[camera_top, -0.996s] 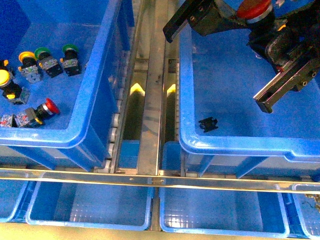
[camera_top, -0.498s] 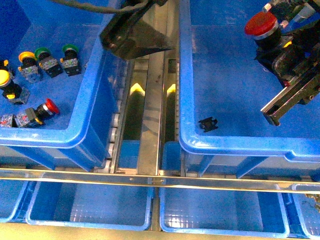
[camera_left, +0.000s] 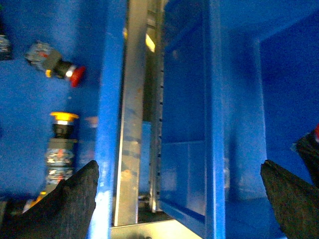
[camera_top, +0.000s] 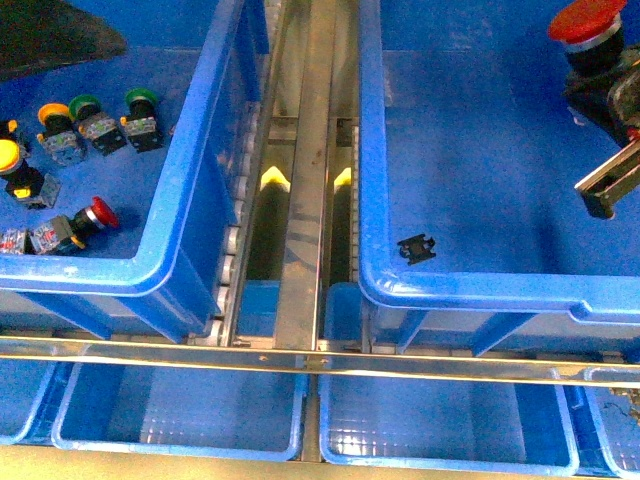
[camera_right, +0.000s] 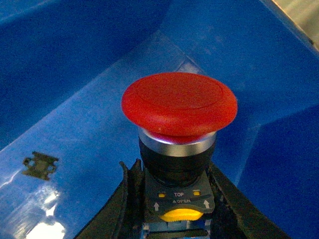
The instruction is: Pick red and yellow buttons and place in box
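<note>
My right gripper [camera_right: 174, 199] is shut on a red button [camera_right: 179, 104], cap up, gripped by its black collar. In the front view the red button [camera_top: 590, 20] hangs at the far right, over the box [camera_top: 470, 290]. The left bin [camera_top: 180, 200] holds another red button [camera_top: 100, 212], two yellow buttons [camera_top: 52, 113] [camera_top: 8, 155] and two green ones [camera_top: 85, 105]. My left gripper [camera_left: 182, 204] is open and holds nothing, straddling the gap between the two bins. Its view shows a red button [camera_left: 75, 75] and a yellow button [camera_left: 64, 119].
A small black clip [camera_top: 416, 248] lies on the box floor near its front wall. A metal rail [camera_top: 305, 200] runs between the two bins. Shallow blue trays [camera_top: 180, 420] sit below the front bar. A dark part of my left arm [camera_top: 50, 35] shows at the far left.
My right gripper has carried the red button rightward and toward the box's far right corner. My left arm has swung left, from above the rail to over the left bin's far side.
</note>
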{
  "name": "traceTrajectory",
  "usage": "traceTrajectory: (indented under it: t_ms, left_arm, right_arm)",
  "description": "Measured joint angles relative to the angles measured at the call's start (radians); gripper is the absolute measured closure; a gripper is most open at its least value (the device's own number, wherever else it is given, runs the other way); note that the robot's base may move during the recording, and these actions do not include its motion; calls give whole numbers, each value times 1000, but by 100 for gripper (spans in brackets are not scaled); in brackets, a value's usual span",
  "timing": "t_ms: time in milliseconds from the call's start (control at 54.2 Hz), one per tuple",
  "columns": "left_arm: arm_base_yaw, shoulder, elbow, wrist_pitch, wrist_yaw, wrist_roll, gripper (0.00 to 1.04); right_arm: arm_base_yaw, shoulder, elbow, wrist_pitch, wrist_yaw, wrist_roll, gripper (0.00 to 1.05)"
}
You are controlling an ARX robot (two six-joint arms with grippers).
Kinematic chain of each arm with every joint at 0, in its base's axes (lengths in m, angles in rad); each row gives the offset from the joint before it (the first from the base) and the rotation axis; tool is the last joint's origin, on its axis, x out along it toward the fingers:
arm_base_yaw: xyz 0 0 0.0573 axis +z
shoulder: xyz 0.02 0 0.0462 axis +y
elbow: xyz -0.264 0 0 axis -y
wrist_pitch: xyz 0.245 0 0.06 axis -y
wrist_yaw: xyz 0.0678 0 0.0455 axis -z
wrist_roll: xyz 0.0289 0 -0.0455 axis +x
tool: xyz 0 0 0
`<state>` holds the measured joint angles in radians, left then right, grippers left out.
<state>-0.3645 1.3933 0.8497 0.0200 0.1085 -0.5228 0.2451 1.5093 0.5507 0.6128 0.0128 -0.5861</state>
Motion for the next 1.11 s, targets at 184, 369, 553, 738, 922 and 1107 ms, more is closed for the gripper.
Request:
traceTrajectory:
  t_ms: [184, 369, 553, 738, 922, 1107]
  left_arm:
    - [38, -137, -334, 602, -388, 321, 33]
    - [122, -277, -511, 766, -347, 474, 64]
    - [194, -397, -636, 757, -287, 502, 99]
    - [246, -535, -721, 700, -224, 509, 102]
    - [288, -635, -761, 643, -172, 510, 102]
    - [360, -721, -788, 582, -116, 512, 102]
  right_arm:
    - [-25, -43, 17, -24, -13, 50, 79]
    - [-29, -78, 16, -54, -9, 97, 79]
    - [-10, -88, 11, -74, -8, 109, 79]
    - [-24, -103, 10, -94, 26, 133, 79]
    - [-30, -110, 10, -101, 47, 145, 79]
    - [-30, -111, 10, -111, 64, 150, 79]
